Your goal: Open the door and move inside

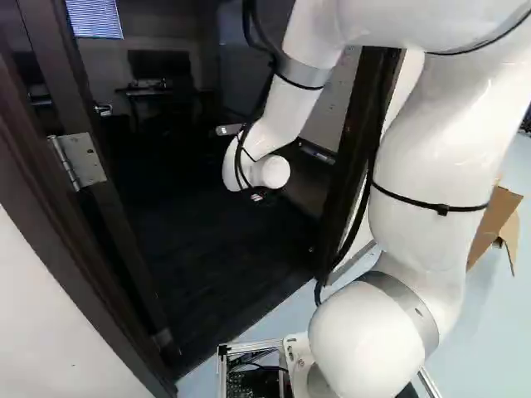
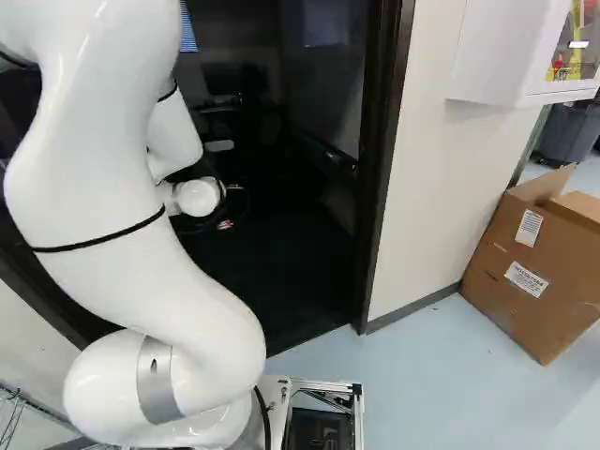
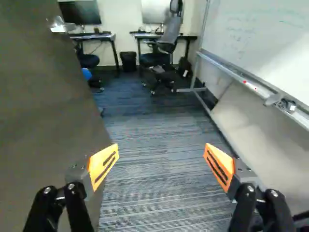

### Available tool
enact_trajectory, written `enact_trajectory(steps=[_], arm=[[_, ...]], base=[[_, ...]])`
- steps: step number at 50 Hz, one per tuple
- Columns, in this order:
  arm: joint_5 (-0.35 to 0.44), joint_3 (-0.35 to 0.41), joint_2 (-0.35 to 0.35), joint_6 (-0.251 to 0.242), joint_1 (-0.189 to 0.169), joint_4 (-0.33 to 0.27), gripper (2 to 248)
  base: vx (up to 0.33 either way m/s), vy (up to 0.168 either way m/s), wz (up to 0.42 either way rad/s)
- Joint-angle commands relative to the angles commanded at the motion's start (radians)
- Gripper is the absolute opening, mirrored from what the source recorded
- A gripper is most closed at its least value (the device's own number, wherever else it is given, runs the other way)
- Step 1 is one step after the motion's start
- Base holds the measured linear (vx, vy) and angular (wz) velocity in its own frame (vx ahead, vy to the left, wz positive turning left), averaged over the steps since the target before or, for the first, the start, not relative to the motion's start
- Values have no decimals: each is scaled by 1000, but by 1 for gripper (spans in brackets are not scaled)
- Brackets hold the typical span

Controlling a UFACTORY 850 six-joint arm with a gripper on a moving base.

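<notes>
Jaws of the gripper (image 2: pixel 225 223) stand wide apart. Beside 1 jaw, the open brown door (image 3: pixel 43 101) reaches ahead to its metal handle (image 3: pixel 60 26); a framed whiteboard (image 3: pixel 263 36) stands beyond the other.

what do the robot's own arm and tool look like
The arm is glossy white with rounded segments and grey bands at some joints. Thin black straps circle it, and a black cable runs alongside. The tool is black, with two fingers whose wedge-shaped orange pads bear dark slanting stripes.
</notes>
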Motion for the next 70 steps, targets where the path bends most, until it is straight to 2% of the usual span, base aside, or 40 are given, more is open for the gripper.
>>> enact_trajectory(steps=[17,35,53,70], arm=[[20,153,136,0,-112,0,247],[38,283,251,0,-207,-1,247],[50,374,332,0,-274,-1,247],[57,428,379,0,-313,-1,247]], base=[[0,0,0],[0,0,0],[0,0,0],[0,0,0]])
